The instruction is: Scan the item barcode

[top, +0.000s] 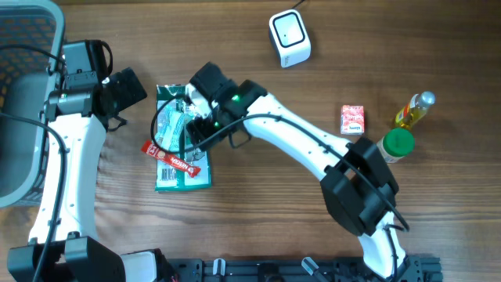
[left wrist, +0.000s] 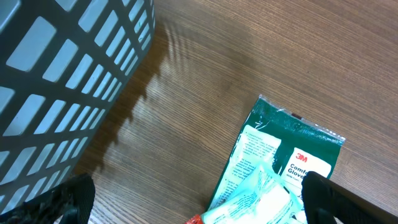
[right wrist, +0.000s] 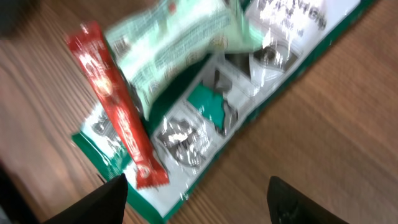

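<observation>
The flat green plastic glove packet [top: 182,182] lies left of the worktop's centre, long axis running far edge to near edge, a pale green pouch [top: 174,125] and red stick wrapper [top: 169,160] lying on it beneath the empty, spread right gripper [right wrist: 208,202]; the left gripper [left wrist: 199,205] gapes empty beside it.

The green pack [left wrist: 273,134] bears a red "3M" logo, then "Comfo" and "Glove" in black, both cut off.

The basket [top: 23,102] walls off the left (bottles [top: 413,111] crowd the right), with bare table [top: 376,47] around the scanner [top: 290,37].
</observation>
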Controlling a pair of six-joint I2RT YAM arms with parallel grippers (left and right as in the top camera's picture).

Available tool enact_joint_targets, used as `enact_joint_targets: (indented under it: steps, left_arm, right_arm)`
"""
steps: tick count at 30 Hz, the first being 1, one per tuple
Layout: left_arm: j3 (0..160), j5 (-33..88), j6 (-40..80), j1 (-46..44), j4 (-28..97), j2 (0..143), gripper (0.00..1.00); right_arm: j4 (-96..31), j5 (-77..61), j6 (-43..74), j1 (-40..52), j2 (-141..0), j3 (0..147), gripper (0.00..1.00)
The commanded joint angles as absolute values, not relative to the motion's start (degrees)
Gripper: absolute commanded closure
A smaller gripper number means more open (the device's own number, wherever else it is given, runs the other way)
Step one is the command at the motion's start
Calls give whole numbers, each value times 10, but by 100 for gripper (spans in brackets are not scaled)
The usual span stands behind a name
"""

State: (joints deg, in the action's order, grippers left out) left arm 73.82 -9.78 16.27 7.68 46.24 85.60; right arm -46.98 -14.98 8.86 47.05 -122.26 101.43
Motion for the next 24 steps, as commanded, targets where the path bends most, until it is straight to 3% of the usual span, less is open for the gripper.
enact_joint_targets:
  steps: [1,8,15,24]
  left_arm:
    - [741,-99,170,80,463,855,0]
    - [741,-99,170,80,463,855,0]
    - [741,-99,170,80,463,855,0]
    - [741,-99,170,80,463,855,0]
  right_arm:
    - [-480,-47,96,512,-1217,1004,32]
    - [-408,-19,95,570,-1217,956,52]
    - [-318,-33,121,575,-1217,874,64]
    - [-281,-60,119,575,-1216,859,66]
